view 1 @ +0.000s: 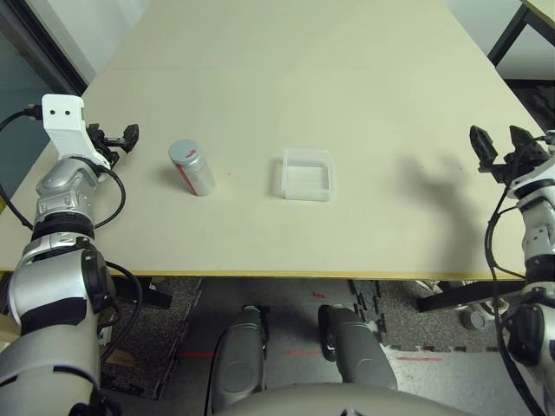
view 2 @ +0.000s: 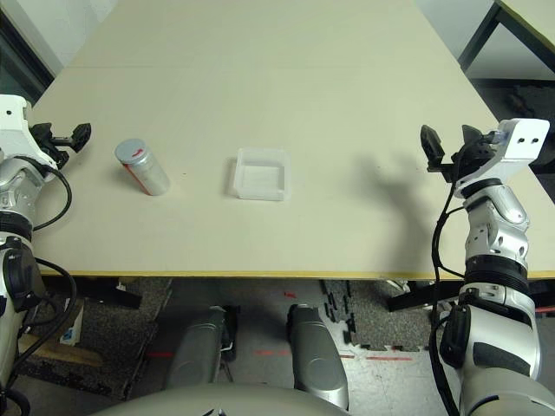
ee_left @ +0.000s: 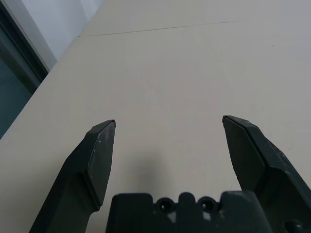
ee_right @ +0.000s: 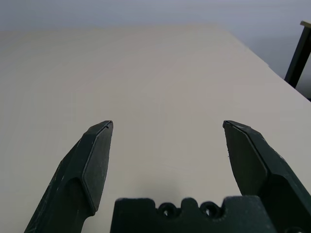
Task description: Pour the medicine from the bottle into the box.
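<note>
Beige worktop (view 1: 347,104) fills the head views, with the bottle (view 1: 192,168) standing left of centre, cap on and upright, and the box (view 1: 307,174) just right of it, apart from it and seemingly without contents. No medicine can be made out; I judge it is inside the bottle. At the left edge the left gripper (view 1: 120,138) hovers near the bottle, fingers apart, nothing held. Far off on the right, the right gripper (view 2: 447,149) hangs over bare worktop, well apart from the box, also spread and unladen.

Looking along the left wrist, both black fingers (ee_left: 97,160) stand wide over plain worktop; neither bottle nor box lies between them.

From the right wrist, the fingers (ee_right: 92,160) are likewise parted above bare worktop.

Nothing is grasped yet, so the step in hand looks like reaching for the bottle. Done well, the left gripper should approach level, straddle the body below the cap and close squarely, so the upright bottle is not tipped. The cap probably needs removing before pouring, likely by the right gripper.
</note>
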Tool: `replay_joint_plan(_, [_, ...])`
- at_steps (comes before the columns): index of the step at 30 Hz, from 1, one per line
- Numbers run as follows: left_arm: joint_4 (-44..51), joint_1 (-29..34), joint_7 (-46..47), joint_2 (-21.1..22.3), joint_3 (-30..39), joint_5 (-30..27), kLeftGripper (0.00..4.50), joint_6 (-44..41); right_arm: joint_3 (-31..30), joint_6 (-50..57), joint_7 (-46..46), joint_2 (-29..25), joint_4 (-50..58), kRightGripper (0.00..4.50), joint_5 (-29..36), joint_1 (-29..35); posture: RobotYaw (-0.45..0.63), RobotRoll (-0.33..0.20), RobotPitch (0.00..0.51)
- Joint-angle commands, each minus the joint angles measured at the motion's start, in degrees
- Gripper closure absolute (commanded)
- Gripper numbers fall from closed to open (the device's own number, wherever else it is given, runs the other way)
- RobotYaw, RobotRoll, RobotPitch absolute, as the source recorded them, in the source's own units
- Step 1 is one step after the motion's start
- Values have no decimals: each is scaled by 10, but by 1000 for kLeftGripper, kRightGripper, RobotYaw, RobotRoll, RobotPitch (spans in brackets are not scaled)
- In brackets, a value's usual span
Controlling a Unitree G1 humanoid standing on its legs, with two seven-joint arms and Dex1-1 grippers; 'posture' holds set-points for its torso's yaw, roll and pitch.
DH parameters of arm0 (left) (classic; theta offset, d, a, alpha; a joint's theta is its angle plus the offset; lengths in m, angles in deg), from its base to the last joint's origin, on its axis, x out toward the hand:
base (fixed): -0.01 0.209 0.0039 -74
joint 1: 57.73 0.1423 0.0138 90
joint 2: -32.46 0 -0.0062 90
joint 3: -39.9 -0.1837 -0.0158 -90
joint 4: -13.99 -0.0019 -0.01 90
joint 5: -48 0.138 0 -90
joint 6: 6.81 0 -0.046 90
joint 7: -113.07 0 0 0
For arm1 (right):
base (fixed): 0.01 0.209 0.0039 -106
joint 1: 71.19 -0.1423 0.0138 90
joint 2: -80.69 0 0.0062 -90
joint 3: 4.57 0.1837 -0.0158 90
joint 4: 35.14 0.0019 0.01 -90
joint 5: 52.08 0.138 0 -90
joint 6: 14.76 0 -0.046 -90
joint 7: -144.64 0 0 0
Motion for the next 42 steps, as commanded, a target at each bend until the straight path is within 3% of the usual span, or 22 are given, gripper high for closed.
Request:
replay_joint_plan(1, [-10,3,4,2,3,0,84,5,8,5,-3,-3,15,0,6,10,-120,0,175])
replay_joint_plan(15, [7,2,-36,4,2,-7,84,-1,-16,20,56,1,22,0,8,-24,-72,0,150])
replay_joint_plan(28, [52,45,-115,29,9,-27,84,-34,-93,140,248,14,153,0,64,-12,-36,0,152])
replay_joint_plan(35, [133,97,-185,25,11,-54,84,-75,-158,216,353,-1,269,0,89,26,-23,0,155])
replay_joint_plan(42, [234,158,-209,20,17,-84,84,-127,-198,228,393,-10,305,0,75,36,-7,0,162])
